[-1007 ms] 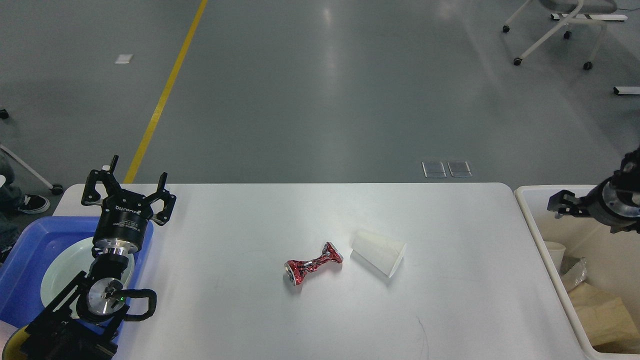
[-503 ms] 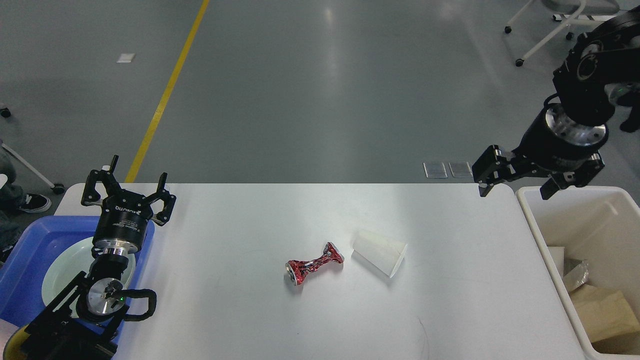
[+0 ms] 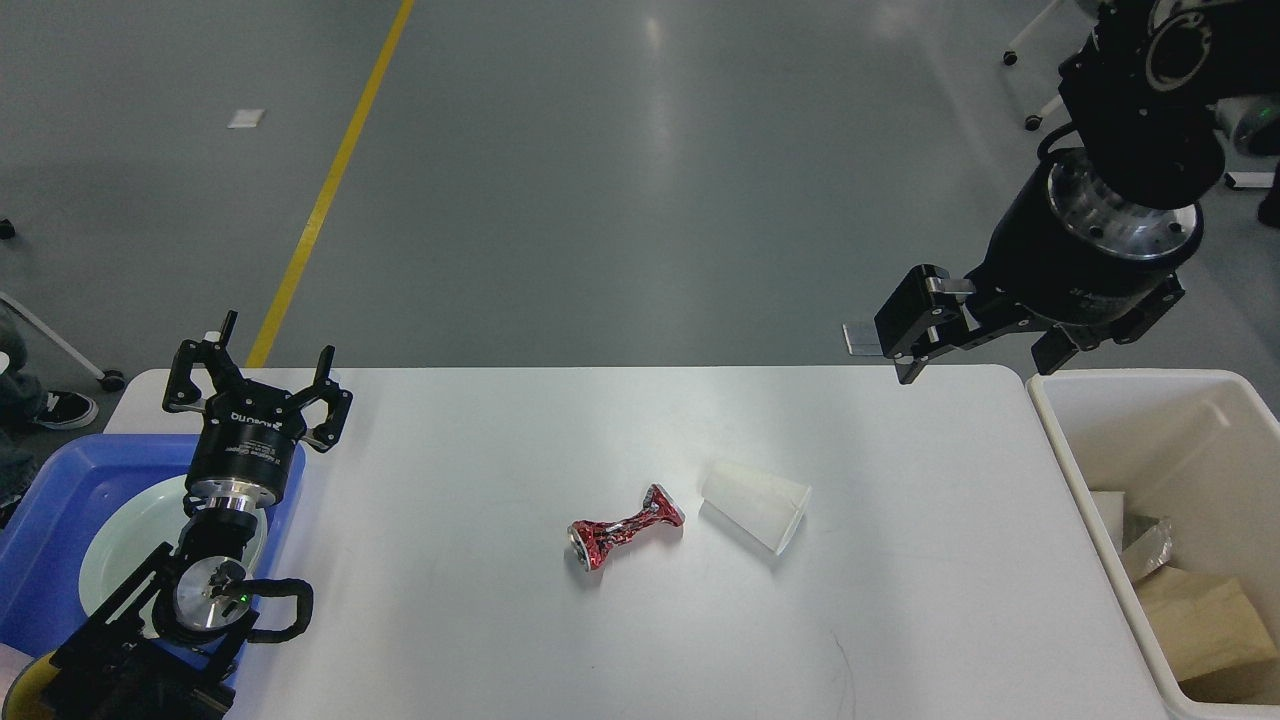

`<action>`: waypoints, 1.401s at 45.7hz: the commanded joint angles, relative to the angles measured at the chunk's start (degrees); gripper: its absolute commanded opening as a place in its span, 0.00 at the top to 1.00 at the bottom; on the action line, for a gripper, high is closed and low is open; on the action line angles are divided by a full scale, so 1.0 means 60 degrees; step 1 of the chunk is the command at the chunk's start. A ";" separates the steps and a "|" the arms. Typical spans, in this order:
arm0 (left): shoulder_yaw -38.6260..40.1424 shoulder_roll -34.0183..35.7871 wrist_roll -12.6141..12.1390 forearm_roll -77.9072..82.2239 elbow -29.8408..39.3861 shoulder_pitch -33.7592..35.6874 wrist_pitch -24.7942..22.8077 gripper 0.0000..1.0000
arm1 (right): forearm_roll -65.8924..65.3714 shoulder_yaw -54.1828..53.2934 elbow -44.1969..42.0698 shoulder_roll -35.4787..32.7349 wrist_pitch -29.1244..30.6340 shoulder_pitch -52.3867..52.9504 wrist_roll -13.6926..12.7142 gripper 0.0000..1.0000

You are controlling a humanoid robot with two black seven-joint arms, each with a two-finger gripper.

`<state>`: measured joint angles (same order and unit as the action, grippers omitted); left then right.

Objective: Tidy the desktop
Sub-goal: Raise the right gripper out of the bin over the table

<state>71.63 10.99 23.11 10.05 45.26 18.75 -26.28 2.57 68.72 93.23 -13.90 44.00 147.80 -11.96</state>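
Note:
The white desktop (image 3: 480,620) fills the lower half of the head view. Near its middle lies a crushed red can (image 3: 626,527), and just to its right a white paper cup (image 3: 757,505) rests on its side, mouth toward the lower right. My left gripper (image 3: 262,372) stands open and empty at the table's far left corner, pointing away from me. High above the far right corner hangs my right gripper (image 3: 985,350), fingers spread, nothing between them. Both grippers are well apart from the can and the cup.
A blue tray (image 3: 55,470) holding a white plate (image 3: 115,545) sits at the left edge, partly under my left arm. At the right edge stands a cream-white bin (image 3: 1150,377) with a brown paper bag and scraps inside. Grey floor lies beyond the table.
My right arm has risen out of the bin and swung up and left, now over the table's far right corner. The left arm, can and cup have not moved.

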 commanded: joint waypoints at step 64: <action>0.0001 0.0000 -0.0015 -0.0006 0.0000 0.0010 0.0000 0.04 | 1.0319 -0.0453 -0.0216 0.0280 -0.5470 -0.3480 0.0031 0.00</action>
<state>71.63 11.01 23.02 10.04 45.26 18.82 -26.28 52.74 66.50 91.87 -12.87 19.21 131.12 -11.61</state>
